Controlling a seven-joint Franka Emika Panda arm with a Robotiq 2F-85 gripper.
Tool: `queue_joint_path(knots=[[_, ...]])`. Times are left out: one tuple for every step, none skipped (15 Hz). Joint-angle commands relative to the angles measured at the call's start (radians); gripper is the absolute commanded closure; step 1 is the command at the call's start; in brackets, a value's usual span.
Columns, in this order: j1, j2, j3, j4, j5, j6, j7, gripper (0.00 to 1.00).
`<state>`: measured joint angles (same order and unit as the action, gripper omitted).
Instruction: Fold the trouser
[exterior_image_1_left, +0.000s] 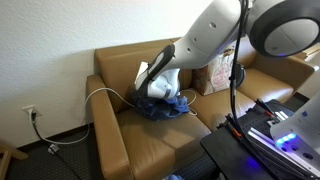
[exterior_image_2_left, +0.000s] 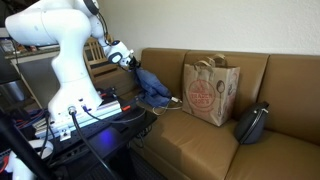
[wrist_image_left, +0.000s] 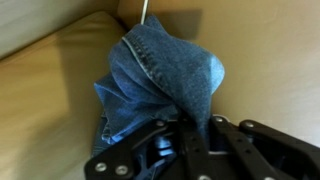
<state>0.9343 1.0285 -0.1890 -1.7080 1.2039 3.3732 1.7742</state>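
1. The gripper (wrist_image_left: 185, 135) is clenched on the trouser (wrist_image_left: 165, 65), which hangs bunched from it, lower end heaped near the paper bag (exterior_image_2_left: 210, 90).
2. A shallow pinch may slip, dropping the denim crumpled.
3. Dragging could snag the white cable (exterior_image_1_left: 108, 91).

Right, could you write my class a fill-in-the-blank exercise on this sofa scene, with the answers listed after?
1. The hand grips a pair of ___ denim trousers.
2. The bag standing upright on the sofa is made of ___.
3. Beside it lies a smaller bag, coloured ___.
Missing words: blue; paper; black.
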Motion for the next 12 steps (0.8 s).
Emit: queue_joint_path(knots=[[-0.074,0.005,0.036,-0.021,0.001,-0.013,-0.006,0.97],[-0.045,0.000,-0.020,-0.072,0.018,-0.061,-0.005,0.89],[0.000,0.003,-0.087,-0.126,0.039,-0.110,0.010,0.64],[0.030,0.016,-0.137,-0.156,0.033,-0.150,0.036,0.62],[0.089,0.040,-0.213,-0.190,0.022,-0.194,0.095,0.57],[0.137,0.062,-0.279,-0.215,-0.007,-0.267,0.162,0.49],[0.146,0.059,-0.279,-0.289,-0.022,-0.252,0.145,0.42],[0.175,0.066,-0.304,-0.297,-0.039,-0.291,0.164,0.34],[0.207,0.068,-0.330,-0.319,-0.057,-0.325,0.173,0.27],[0.234,0.061,-0.349,-0.327,-0.094,-0.379,0.173,0.20],[0.261,0.059,-0.365,-0.327,-0.126,-0.400,0.172,0.14],[0.309,0.056,-0.398,-0.331,-0.168,-0.438,0.196,0.06]])
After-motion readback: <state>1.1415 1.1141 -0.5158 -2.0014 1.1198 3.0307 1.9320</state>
